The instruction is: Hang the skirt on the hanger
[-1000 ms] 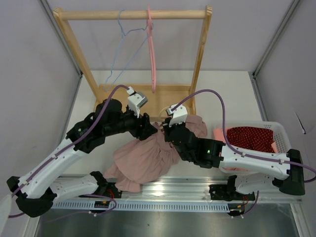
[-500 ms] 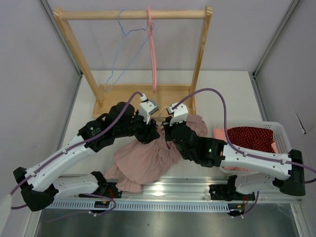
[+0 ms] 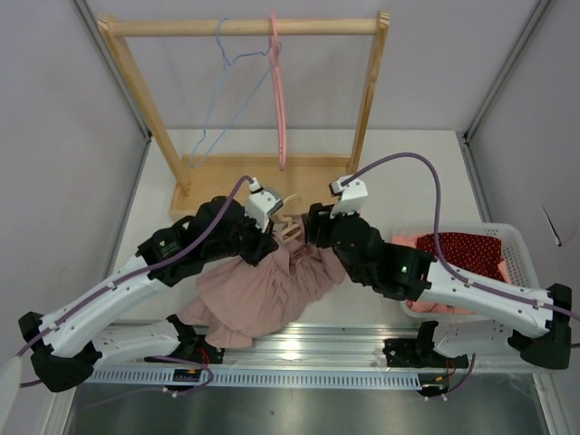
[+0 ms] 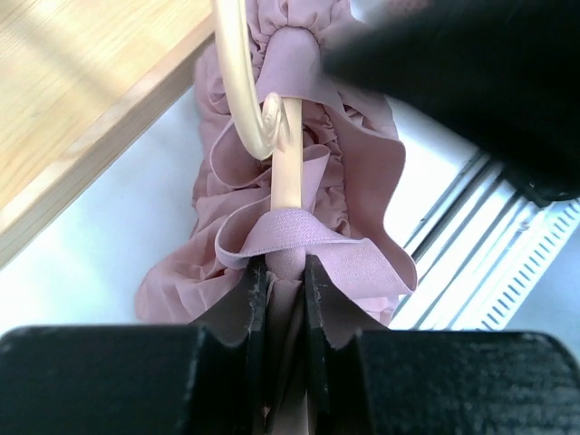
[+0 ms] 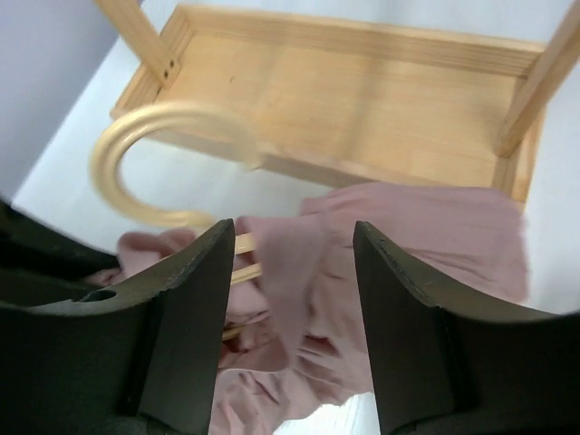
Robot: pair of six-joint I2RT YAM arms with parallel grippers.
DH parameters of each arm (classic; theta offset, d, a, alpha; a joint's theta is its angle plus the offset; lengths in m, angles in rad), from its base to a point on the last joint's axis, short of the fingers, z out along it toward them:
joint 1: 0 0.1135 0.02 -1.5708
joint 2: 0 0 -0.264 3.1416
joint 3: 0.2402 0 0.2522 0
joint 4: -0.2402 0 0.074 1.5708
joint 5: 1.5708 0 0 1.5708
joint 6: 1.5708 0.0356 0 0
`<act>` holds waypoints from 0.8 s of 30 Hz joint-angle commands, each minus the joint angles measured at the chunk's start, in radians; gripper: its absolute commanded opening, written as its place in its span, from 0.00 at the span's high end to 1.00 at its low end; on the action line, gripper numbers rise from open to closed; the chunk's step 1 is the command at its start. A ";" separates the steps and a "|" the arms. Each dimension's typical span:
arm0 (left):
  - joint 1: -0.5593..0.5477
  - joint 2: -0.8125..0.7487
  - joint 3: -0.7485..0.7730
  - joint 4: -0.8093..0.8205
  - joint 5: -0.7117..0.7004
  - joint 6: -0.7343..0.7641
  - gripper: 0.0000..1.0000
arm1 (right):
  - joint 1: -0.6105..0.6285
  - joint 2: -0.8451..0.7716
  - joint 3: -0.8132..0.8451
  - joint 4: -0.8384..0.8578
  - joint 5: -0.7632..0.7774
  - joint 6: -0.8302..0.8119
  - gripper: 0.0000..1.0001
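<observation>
**Left end effector pinches the waistband over one arm of the hanger; right stands open**

The left end effector (image 4: 285,276) has its jaws drawn close on the elastic waistband of the dusty-pink gathered fabric skirt (image 4: 358,172), right where one arm of the pale wooden hanger (image 4: 288,149) runs into the cloth. Whether the jaws catch the wooden arm as well as the fabric I cannot tell, since the folds cover it. The right end effector (image 5: 292,237) hangs just above with its jaws wide apart and nothing between them, looking down on the hanger's curved hook (image 5: 136,172).

The skirt hangs bunched over the white bench (image 3: 159,227) between the two arms, its waist end up near the base of the wooden clothes rack (image 3: 245,27) and its hem spread toward the near edge. A white plastic basket (image 3: 509,237) of other clothes sits to the right.

The skirt looks light, limp and slippery over smooth wood; it will likely sag and slide wherever it is not pinned. The elastic band is the firmest part to hold. The hanger is stiff, so the hook or neck is the better place to lift from.
</observation>
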 commanded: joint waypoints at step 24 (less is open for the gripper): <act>0.004 -0.156 0.003 -0.006 0.018 -0.040 1.00 | -0.160 -0.024 -0.088 -0.018 -0.365 0.145 0.70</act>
